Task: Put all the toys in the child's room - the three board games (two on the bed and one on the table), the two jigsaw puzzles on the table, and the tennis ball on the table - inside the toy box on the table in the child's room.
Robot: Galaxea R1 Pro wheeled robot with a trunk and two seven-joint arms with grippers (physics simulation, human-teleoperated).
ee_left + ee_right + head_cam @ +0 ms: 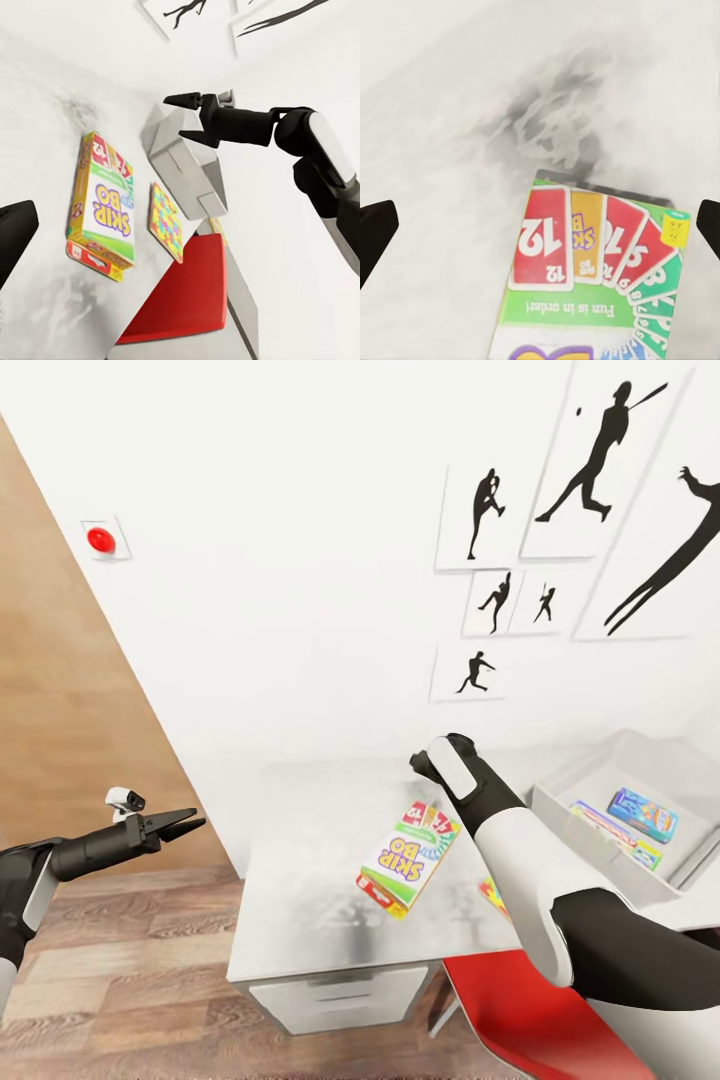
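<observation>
A pale grey desk (300,920) stood against a white wall hung with black baseball silhouette posters (600,460), with wood plank flooring (130,950) to its left. A Skip-Bo board game (408,858), green-edged with red number cards on its cover, lay flat on the desk near its middle. The right end effector (428,756) hovered just above the far end of that box, its 2 dark fingers spread wide apart and holding nothing; in the right wrist view the fingertips (376,232) sat at either side of the frame with the game box (592,277) between and below them. A multicoloured jigsaw puzzle (166,223) lay on the desk just beside the board game, on the side nearer the toy box, and was mostly hidden by the right arm in the head view. The light grey toy box (575,785) sat at the right on the desk, and it held a blue board game (643,814) and another flat colourful item (612,830) beside it. A red chair (520,1000) stood at the desk's front edge. The left end effector (183,823) hung off the desk's left side over the floor, fingers spread wide and empty. A red round button (100,539) was fixed on the wall at upper left.
</observation>
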